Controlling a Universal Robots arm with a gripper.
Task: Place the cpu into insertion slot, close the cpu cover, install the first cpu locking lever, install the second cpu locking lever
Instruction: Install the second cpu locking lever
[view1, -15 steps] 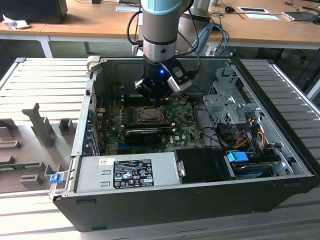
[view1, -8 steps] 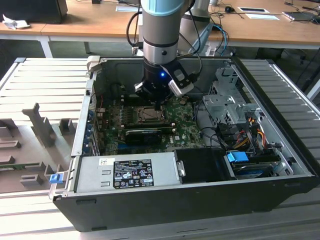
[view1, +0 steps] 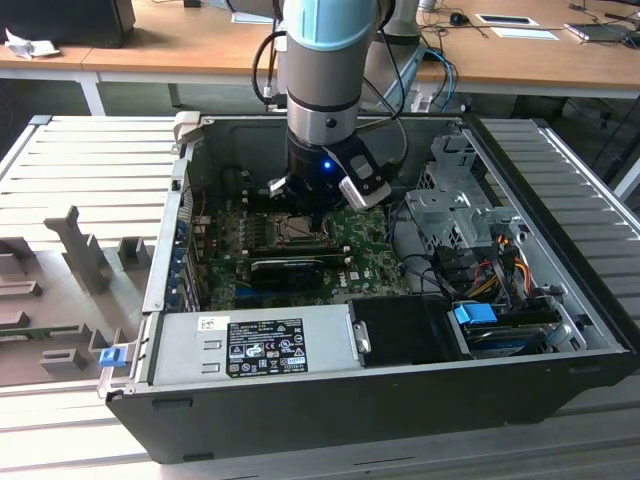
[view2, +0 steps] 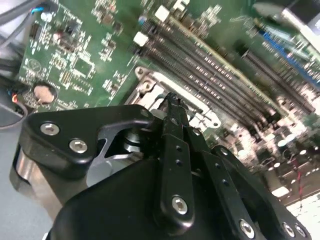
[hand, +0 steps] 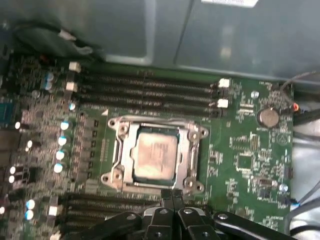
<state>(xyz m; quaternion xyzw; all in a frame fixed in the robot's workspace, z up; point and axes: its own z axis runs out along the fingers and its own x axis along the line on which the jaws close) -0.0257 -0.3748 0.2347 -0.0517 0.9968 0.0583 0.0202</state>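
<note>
In the first wrist view the cpu (hand: 157, 154) lies pale and silver in the insertion slot (hand: 134, 177). The cpu cover (hand: 126, 150) is folded flat around it, so the chip shows through its window. A thin metal locking lever (hand: 150, 120) runs along one edge of the cover. My gripper (hand: 171, 193) is shut, its black fingertips (hand: 166, 194) pressed together at the cover's opposite edge, with nothing seen between them. In the second wrist view the gripper (view2: 172, 101) tips rest right at the socket's metal rim (view2: 150, 80). In the exterior view my gripper (view1: 308, 215) reaches down over the slot (view1: 292, 231).
The green motherboard (view1: 370, 235) lies inside an open computer case (view1: 330, 400). Long memory slots (hand: 145, 87) flank the socket on two sides. A black finned card (view1: 290, 270), a power supply (view1: 255, 345), a drive cage (view1: 455, 200) and loose cables (view1: 470, 265) crowd around it.
</note>
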